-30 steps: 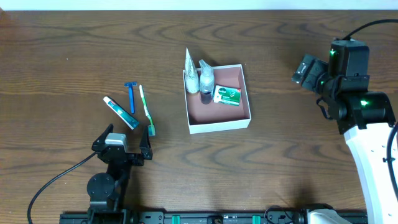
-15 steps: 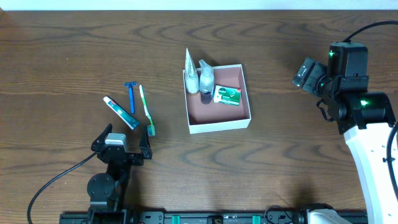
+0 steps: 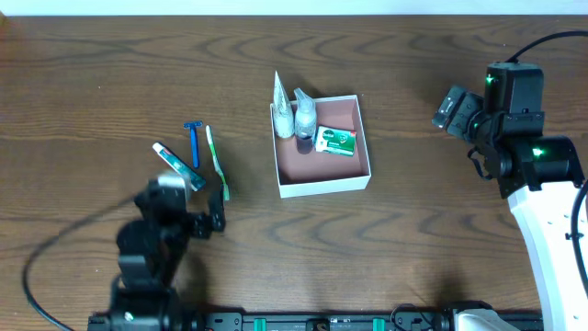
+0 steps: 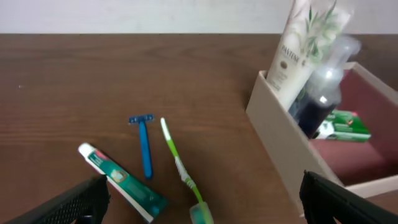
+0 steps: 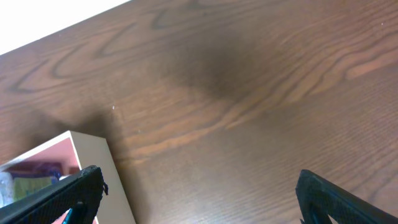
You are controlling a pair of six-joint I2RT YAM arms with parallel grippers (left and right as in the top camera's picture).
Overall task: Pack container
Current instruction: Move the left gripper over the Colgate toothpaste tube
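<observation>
Two neighbours, the razor [image 3: 193, 142] and toothpaste [image 3: 177, 165], lay so near the toothbrush [image 3: 214, 156] that we feared our wide-open left gripper [image 3: 188, 210] could knock them across the surface [image 3: 92, 92].

The left arm [image 3: 147, 253] is now moving. A second ago it sat sharp and still; now it is smeared with motion blur from the wrist down to its base. The left tool [image 3: 184, 207], its fingers spread wide, has advanced. The toothpaste [image 3: 177, 165] lay just ahead of it before, and now the tube's near end sits just beside the tool's white top in the overhead view. Behind the tool, the arm's lower links have swung a little towards the tool's left and appear larger. The right tool [image 3: 450, 108] has made only a small shift, drawing slightly back towards its own arm.
</observation>
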